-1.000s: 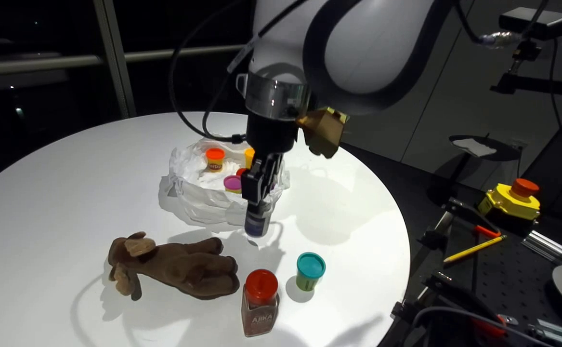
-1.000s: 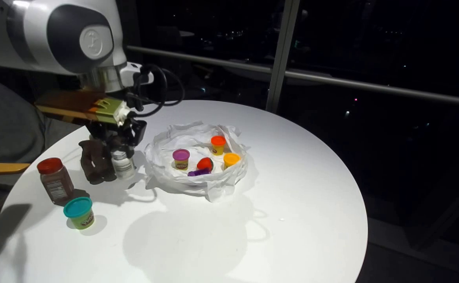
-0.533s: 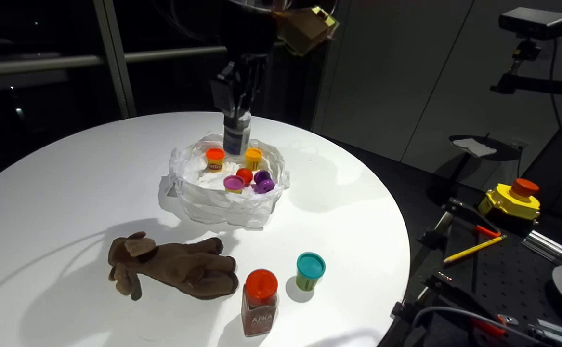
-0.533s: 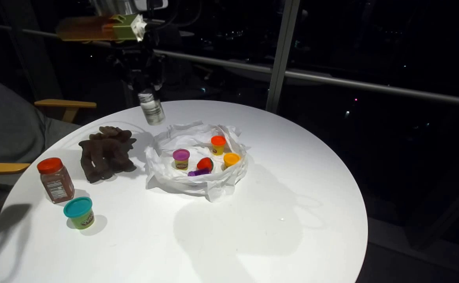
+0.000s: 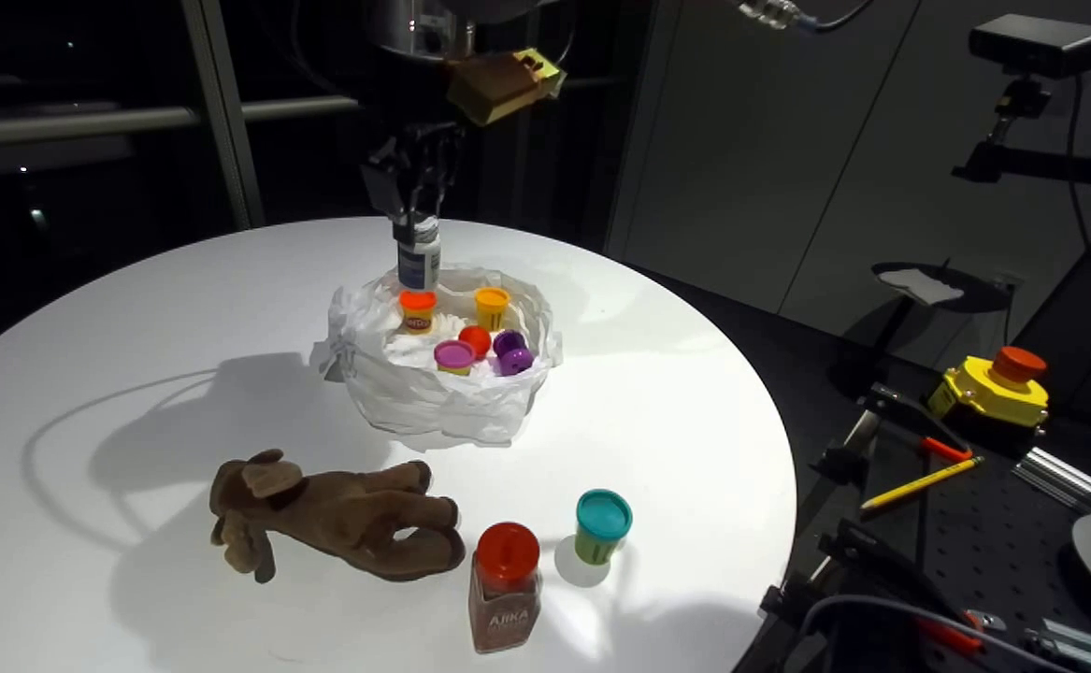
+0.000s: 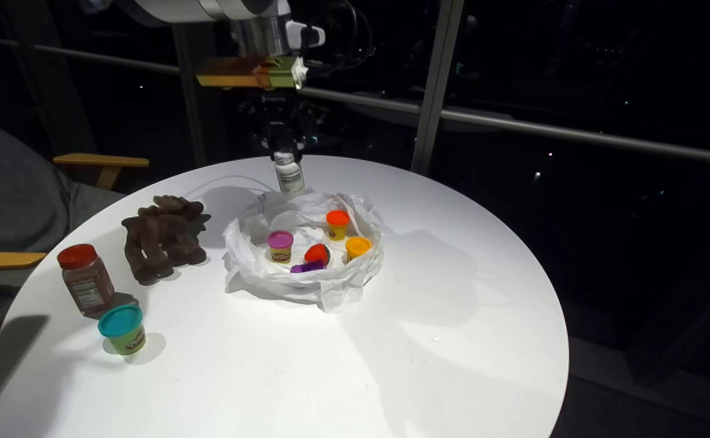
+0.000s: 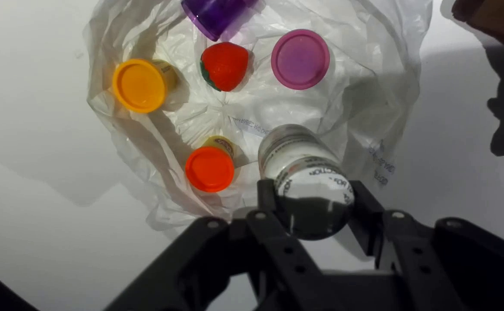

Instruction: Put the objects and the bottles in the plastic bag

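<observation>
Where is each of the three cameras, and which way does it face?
In an exterior view: camera apart from the arm, looking down across the table toward dark windows, red-topped bottle nearest; arm's end and gripper at top.
In an exterior view: likewise apart, looking down from another side, teal tub nearest; arm and gripper at top.
Wrist view: on the arm, by the gripper, looking down into the bag; gripper at the bottom, holding the white bottle.
Both exterior views share the bag, toy, teal tub, red-topped bottle and white bottle.
</observation>
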### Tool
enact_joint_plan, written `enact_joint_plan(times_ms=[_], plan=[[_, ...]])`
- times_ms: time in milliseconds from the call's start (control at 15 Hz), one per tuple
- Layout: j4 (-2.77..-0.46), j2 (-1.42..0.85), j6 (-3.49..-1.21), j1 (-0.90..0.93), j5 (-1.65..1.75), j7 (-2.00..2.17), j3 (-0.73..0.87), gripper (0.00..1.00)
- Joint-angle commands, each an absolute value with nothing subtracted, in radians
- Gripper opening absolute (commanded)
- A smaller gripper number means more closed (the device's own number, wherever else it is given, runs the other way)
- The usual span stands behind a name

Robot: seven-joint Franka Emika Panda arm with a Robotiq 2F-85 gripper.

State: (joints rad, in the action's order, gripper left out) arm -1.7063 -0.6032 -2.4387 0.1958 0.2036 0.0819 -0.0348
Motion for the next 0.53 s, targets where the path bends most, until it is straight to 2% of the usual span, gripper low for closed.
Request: enact_joint_plan(times_ms=[0, 467], plan=[[-1.482, -0.783, -2.339, 0.153, 0.128, -0.01, -0.072, 0.21], [-1.249, -0.997, -2.276, 0.163, 0.121, -0.033, -0.06, 0.2]])
